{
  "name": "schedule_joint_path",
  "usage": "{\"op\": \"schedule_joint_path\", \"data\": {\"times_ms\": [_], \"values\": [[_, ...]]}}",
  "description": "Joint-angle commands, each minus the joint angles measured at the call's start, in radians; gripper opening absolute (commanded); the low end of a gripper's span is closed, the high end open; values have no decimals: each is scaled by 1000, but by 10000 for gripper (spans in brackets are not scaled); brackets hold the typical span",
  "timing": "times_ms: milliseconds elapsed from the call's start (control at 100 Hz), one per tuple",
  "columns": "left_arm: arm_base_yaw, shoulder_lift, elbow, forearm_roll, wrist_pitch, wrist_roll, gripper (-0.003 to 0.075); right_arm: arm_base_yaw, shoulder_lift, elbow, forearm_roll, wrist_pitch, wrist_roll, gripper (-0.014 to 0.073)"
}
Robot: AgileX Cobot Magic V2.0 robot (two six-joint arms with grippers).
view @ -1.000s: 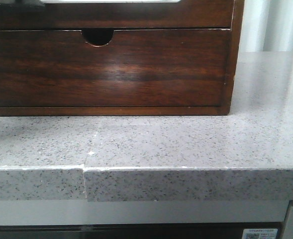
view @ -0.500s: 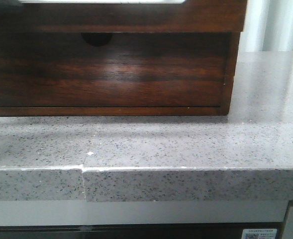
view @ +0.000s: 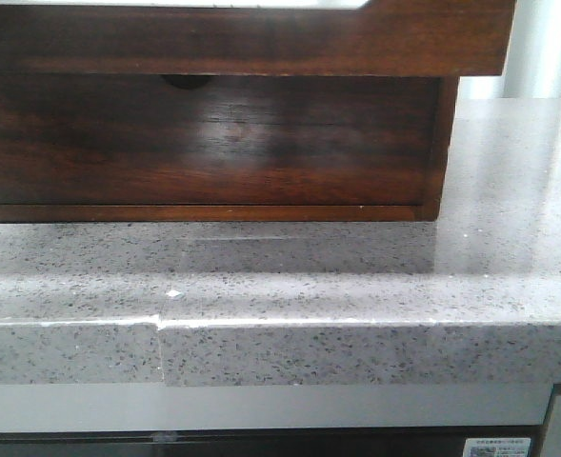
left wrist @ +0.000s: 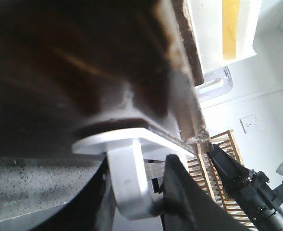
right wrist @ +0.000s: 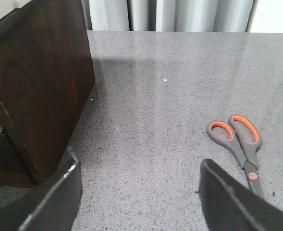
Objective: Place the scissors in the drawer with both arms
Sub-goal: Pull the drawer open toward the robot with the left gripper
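Note:
In the front view the drawer [view: 261, 40] sticks out of the dark wooden cabinet, overhanging the lower drawer [view: 213, 143] with the half-round notch; neither gripper shows there. The left wrist view has my left gripper [left wrist: 136, 192] shut on the drawer's white handle [left wrist: 129, 178], under the glossy dark drawer [left wrist: 83, 62]. The scissors [right wrist: 239, 142], grey with orange-lined handles, lie flat on the countertop in the right wrist view. My right gripper [right wrist: 139, 192] stands open above bare countertop, the scissors just beyond one finger and the cabinet side [right wrist: 40, 86] by the other.
The grey speckled countertop [view: 309, 276] has its front edge [view: 356, 324] close to the cabinet. In the left wrist view a wooden slatted rack [left wrist: 218, 168] and the black right arm [left wrist: 247, 187] show beyond the drawer. Curtains hang behind the counter [right wrist: 179, 14].
The drawer has slid out toward the camera. Its front now overhangs the lower drawer and hides nearly all of the half-round notch.

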Motion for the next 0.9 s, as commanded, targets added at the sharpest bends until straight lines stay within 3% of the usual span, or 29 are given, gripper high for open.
{"op": "schedule_joint_path", "data": {"times_ms": [0,90,270,400,890], "values": [[-6,-33,-47,39,107,161,-7,0,11,-33,2,-70,0,461],[-6,-33,-47,39,105,161,45,0,11,-33,2,-70,0,461],[-6,-33,-47,44,104,161,272,0,11,-33,2,-70,0,461],[-6,-33,-47,54,97,146,382,0,11,-33,2,-70,0,461],[-6,-95,-49,349,56,56,389,0,11,-33,-7,-70,0,461]]}}
